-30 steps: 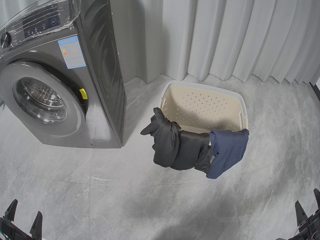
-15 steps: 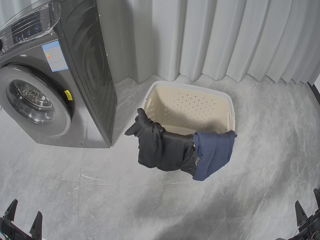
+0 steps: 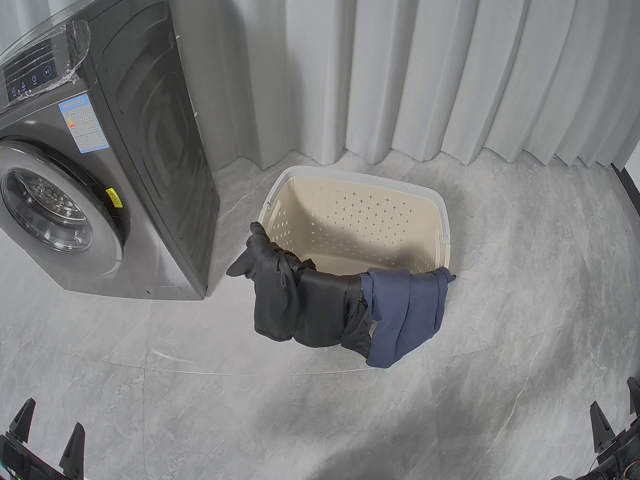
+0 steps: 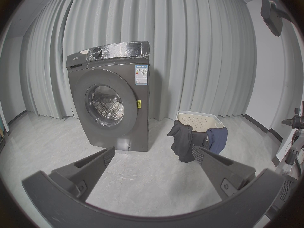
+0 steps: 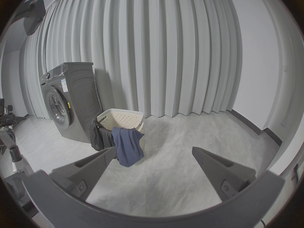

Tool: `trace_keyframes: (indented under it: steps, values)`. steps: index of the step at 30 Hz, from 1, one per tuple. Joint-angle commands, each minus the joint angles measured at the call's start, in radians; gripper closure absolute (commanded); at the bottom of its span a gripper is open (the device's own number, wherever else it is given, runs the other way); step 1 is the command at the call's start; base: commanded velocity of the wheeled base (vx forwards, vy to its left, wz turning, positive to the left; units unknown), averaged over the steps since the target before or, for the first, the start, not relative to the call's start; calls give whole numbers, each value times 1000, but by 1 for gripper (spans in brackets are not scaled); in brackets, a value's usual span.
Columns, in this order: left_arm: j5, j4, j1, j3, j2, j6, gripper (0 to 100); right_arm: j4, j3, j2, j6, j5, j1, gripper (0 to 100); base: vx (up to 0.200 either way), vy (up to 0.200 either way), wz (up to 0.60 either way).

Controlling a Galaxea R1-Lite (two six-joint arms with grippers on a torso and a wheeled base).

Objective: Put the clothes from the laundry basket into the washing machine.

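Far ahead of my left gripper [image 4: 152, 151] and right gripper [image 5: 153, 152], both spread, limp clothes [image 3: 300, 301] want pinching at the basket [image 3: 353, 173] rim.

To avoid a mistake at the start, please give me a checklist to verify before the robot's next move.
1. Left gripper open and empty: ok.
2. Right gripper open and empty: ok.
3. Washing machine door open: not ok, it is shut.
4. Black garment and blue garment graspable, hanging over the laundry basket near rim: ok.
5. Grippers near the basket: not ok, probably too far.
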Motion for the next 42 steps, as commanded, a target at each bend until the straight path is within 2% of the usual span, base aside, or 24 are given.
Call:
trace_keyframes:
  steps: [1,4,16,22,37,42]
  values:
    - [0,0,0,16,-12,-1,0,0,18,-18,1,0,0,0,200,0,0]
    - [1,0,0,16,-12,1,0,0,18,-18,1,0,0,0,200,0,0]
    - [0,0,0,16,-12,2,0,0,18,-18,1,-1,0,0,0,0,0]
    - [0,0,0,16,-12,1,0,0,18,-18,1,-1,0,0,0,-200,0]
    - [0,-2,0,16,-12,1,0,0,18,-18,1,-1,0,0,0,0,0]
    - [0,0,0,16,-12,1,0,0,18,-18,1,0,0,0,200,0,0]
